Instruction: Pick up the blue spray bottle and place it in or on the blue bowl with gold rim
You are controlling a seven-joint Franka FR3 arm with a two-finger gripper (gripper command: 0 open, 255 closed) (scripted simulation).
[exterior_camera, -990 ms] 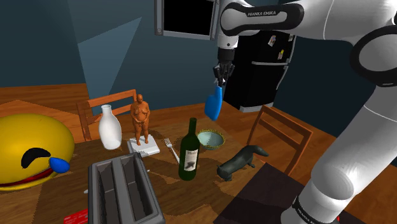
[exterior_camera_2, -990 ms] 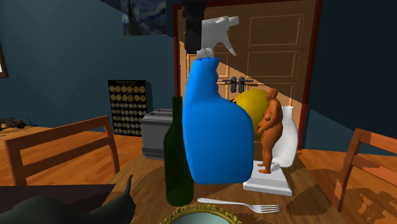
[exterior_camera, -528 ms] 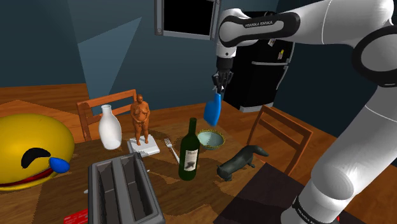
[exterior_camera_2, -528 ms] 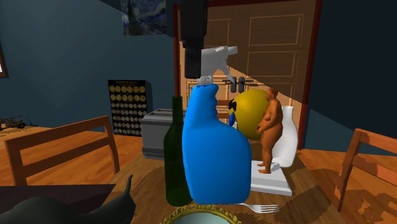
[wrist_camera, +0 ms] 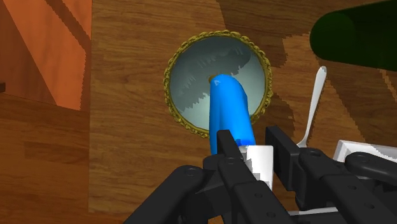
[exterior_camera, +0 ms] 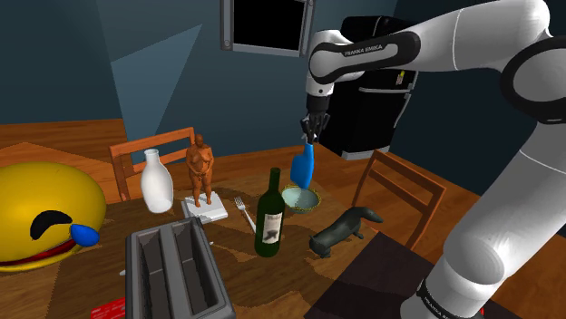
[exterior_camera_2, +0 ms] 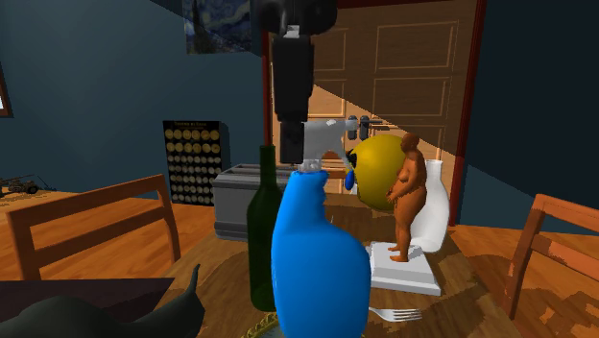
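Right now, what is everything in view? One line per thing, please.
table: one, brown, holds the small things
bowl: one, pale blue, gold rim, on the table
spray bottle: one, blue, pale head, hanging over the bowl
wine bottle: one, dark green, beside the bowl
figurine: one, orange-brown, on a white base
fork: one, pale, beside that base
milk bottle: one, white, beside the figurine
toaster: one, grey, table's near edge
emoji ball: one, yellow, shoulder view's left
dog figure: one, dark, near the bowl
chairs: two, brown, at the table
fridge: one, black, at the back
gripper: one, black, shut on the spray bottle
arm: one, white, reaching from shoulder view's right
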